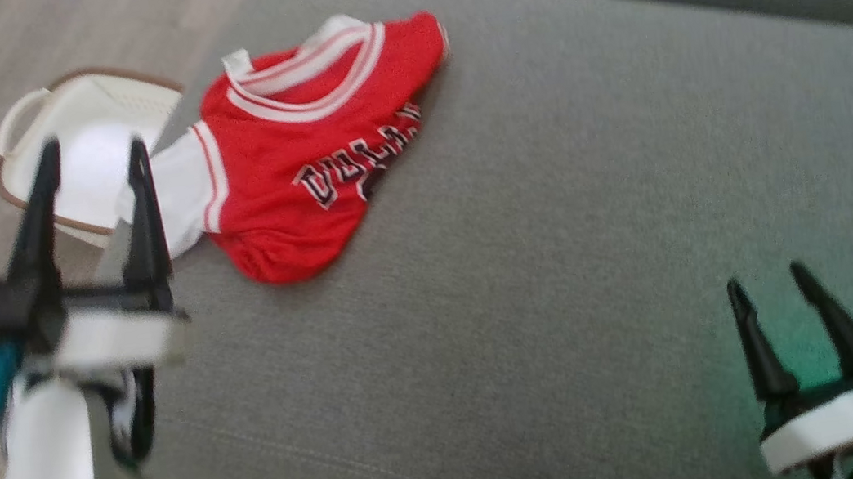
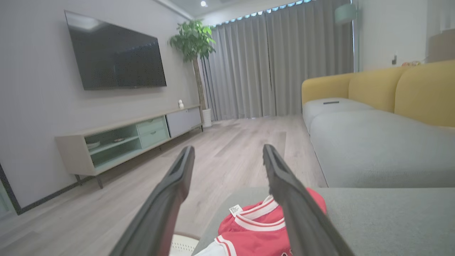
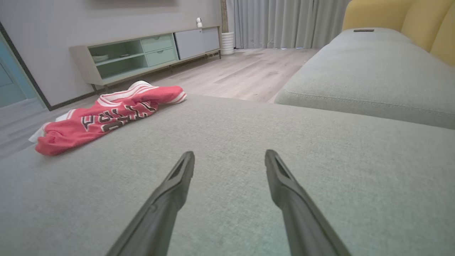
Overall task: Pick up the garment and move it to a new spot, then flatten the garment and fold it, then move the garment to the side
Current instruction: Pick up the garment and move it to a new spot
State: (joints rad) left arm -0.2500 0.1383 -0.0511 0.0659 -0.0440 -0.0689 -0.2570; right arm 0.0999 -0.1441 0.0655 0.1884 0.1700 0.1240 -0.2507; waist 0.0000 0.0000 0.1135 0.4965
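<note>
The red jersey (image 1: 301,165) lies crumpled at the grey cushion's (image 1: 555,214) far left corner. Its black lettering is creased and unreadable, and its white sleeve slips behind a finger of the left gripper (image 1: 91,147). That gripper hovers over the cushion's left edge, jaws spread and empty, half hiding a white basket (image 1: 18,112) on the floor. The right gripper (image 1: 765,277) hangs over the near right corner, also spread and empty.
</note>
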